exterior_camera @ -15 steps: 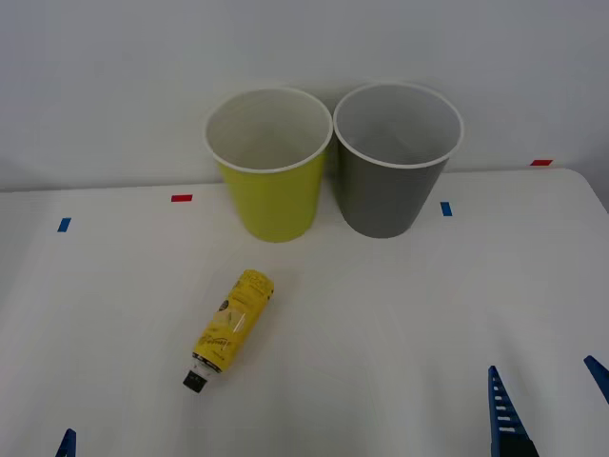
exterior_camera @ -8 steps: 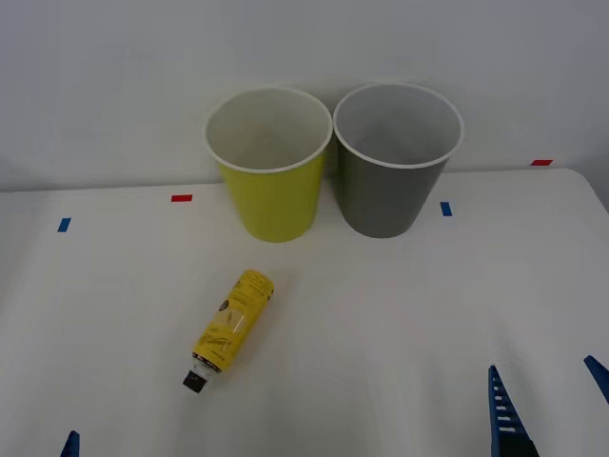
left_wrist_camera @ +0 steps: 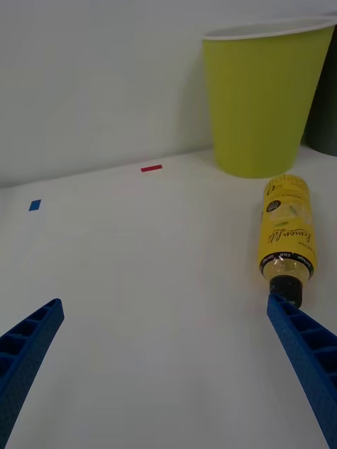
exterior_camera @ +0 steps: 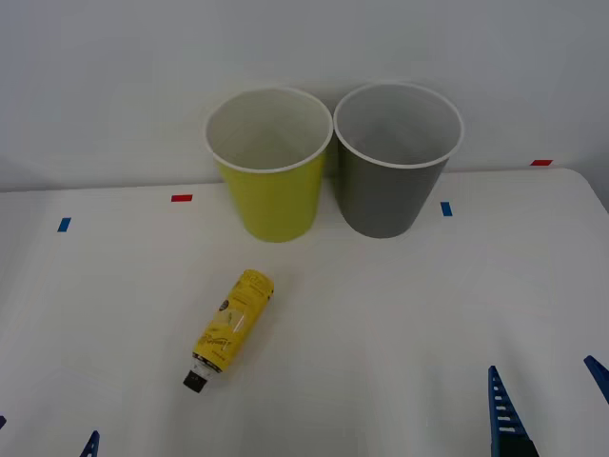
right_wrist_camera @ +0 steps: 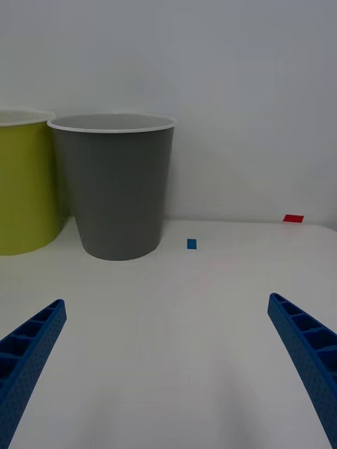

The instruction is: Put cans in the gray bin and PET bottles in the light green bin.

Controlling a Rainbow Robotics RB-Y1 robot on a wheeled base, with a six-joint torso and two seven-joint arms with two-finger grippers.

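The left hand (left_wrist_camera: pixel 165 372) hangs well above the white bench (exterior_camera: pixel 400 314) with its blue ribbed fingers (left_wrist_camera: pixel 28 347) spread wide and nothing between them. The PET bottle (exterior_camera: pixel 231 324) lies on its side just ahead of this hand, off toward its right finger, the black cap (left_wrist_camera: pixel 286 289) pointing back at the hand and well below and beyond that fingertip. Farther ahead, past the bottle's base, stands the light green bin (exterior_camera: pixel 270 164), upright. The gray bin (exterior_camera: pixel 394 160) stands right beside it, on the side away from the left hand. The right hand (right_wrist_camera: pixel 165 365) is also spread and holds nothing, high over bare bench, with the gray bin well ahead of it and the bottle far off to its left
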